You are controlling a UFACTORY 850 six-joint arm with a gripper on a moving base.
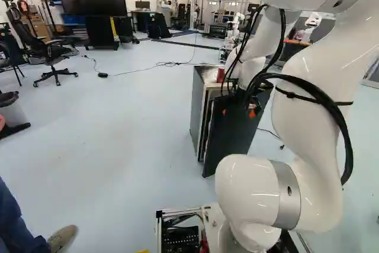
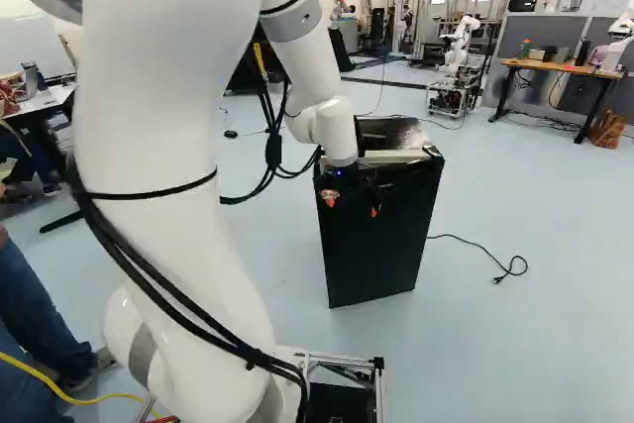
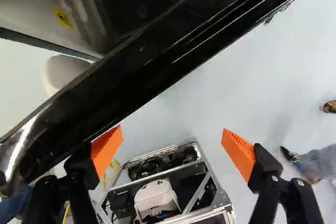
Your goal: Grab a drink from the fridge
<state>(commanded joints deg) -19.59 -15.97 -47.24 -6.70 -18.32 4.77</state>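
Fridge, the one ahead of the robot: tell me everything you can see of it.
The fridge is small and boxy, upright on the pale floor, with a grey side. Its door is glossy black and stands ajar, with a narrow gap between it and the body in the left base view. Something small and red shows at its top. The open gripper is near the door's upper part; whether it touches, I can't tell. The shelves and any drinks are out of sight.
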